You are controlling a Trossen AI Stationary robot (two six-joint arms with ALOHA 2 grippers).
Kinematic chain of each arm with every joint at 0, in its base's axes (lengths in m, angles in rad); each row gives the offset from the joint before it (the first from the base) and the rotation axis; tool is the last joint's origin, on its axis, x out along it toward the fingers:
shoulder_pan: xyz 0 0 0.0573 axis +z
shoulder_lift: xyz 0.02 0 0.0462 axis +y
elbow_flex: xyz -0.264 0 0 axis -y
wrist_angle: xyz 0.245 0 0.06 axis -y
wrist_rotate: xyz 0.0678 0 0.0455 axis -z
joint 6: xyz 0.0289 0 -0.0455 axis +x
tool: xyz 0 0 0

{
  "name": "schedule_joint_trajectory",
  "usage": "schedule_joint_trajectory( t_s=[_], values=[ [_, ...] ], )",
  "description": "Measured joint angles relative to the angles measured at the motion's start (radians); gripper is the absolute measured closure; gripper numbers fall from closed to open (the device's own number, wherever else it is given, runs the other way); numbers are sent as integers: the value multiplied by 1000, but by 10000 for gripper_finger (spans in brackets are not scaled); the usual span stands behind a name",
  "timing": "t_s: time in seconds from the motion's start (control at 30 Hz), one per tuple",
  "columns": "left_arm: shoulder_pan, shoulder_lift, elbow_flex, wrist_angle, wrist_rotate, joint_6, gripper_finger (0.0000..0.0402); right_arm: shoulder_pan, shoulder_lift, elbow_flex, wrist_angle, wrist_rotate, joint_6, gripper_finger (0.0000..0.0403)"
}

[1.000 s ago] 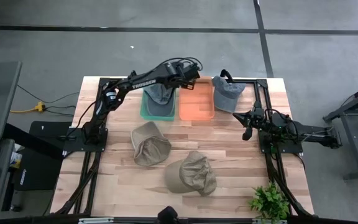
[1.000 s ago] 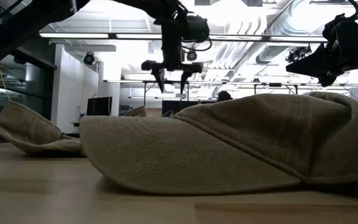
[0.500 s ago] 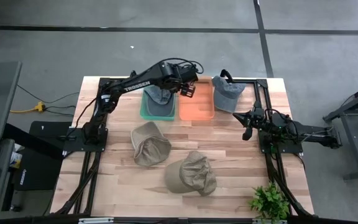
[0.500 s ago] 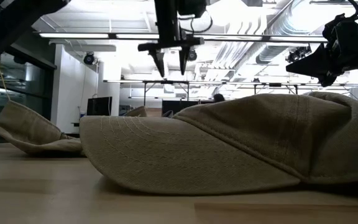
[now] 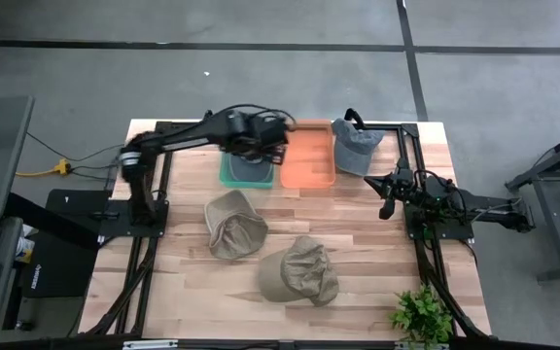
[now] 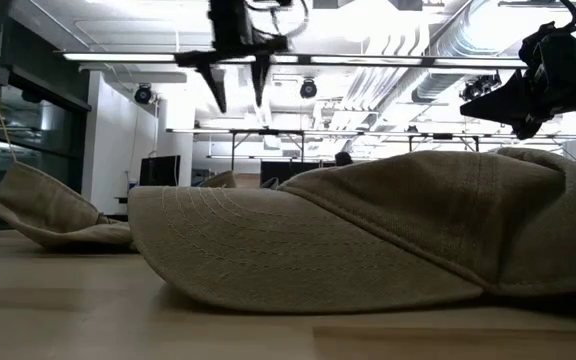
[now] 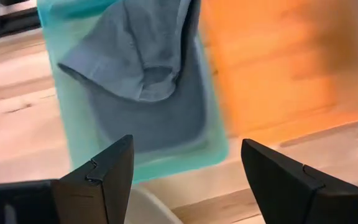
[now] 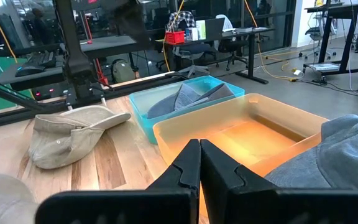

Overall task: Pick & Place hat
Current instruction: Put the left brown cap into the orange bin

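Hovering left hand (image 5: 272, 148) released above soft grey hat (image 7: 148, 74) in rectangular teal bin (image 7: 64, 124), right hand (image 5: 387, 194) clenched

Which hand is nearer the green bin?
Left. The left hand hovers open over the green bin; the right hand waits shut, apart, beyond the orange bin.

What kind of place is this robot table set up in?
Most likely a robotics lab or open workshop. The wooden table stands on a bare concrete floor, exposed ceiling ducts run overhead, and desks with office chairs fill the room behind.
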Motion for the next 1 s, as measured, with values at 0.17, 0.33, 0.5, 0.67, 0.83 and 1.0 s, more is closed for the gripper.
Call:
schedule_joint_trajectory(
  t_s=[0.17,0.33,0.5,0.67,0.83,1.0],
  values=[
    [-28,-242,-348,170,44,-157,144,0,0,0,0,0,0,402],
    [-81,-468,-633,253,51,-352,144,0,0,0,0,0,0,402],
    [-178,-687,-864,309,53,-559,144,0,0,0,0,0,0,402],
    [-325,-881,-1058,395,54,-786,144,0,0,0,0,0,0,402],
    [-485,-993,-1184,436,38,-961,144,0,0,0,-1,0,0,402],
    [-618,-1004,-1233,461,-1,-1057,144,0,0,0,-2,0,0,402]
  ],
)
